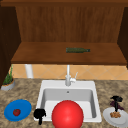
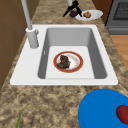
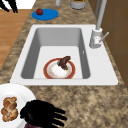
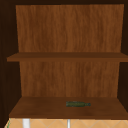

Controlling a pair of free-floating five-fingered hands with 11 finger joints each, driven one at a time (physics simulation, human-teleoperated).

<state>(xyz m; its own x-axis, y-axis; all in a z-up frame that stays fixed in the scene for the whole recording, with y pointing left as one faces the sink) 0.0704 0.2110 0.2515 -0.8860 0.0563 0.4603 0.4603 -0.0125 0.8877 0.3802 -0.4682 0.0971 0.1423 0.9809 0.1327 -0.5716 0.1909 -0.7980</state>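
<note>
My right hand (image 1: 116,100) hangs over the white plate (image 1: 122,119) on the right counter, fingers straight and pointing down. On that plate lies a braided brown pastry (image 1: 115,114), and a purple item (image 1: 120,105) is on the counter behind the plate, just under the hand. In the right side view the same hand (image 3: 40,113) spreads its fingers beside the pastry (image 3: 9,109). My left hand (image 1: 39,114) floats at the sink's front left corner, fingers relaxed, holding nothing. A red-rimmed plate (image 2: 68,61) with dark food (image 2: 63,61) lies in the sink basin (image 2: 92,47).
A blue plate (image 1: 23,106) with a tomato (image 1: 16,112) sits on the left counter. A faucet (image 1: 68,77) stands behind the sink. A green bottle (image 1: 77,50) lies on the lower shelf. A potted plant (image 1: 7,82) is far left. A stove (image 2: 120,15) borders the right counter.
</note>
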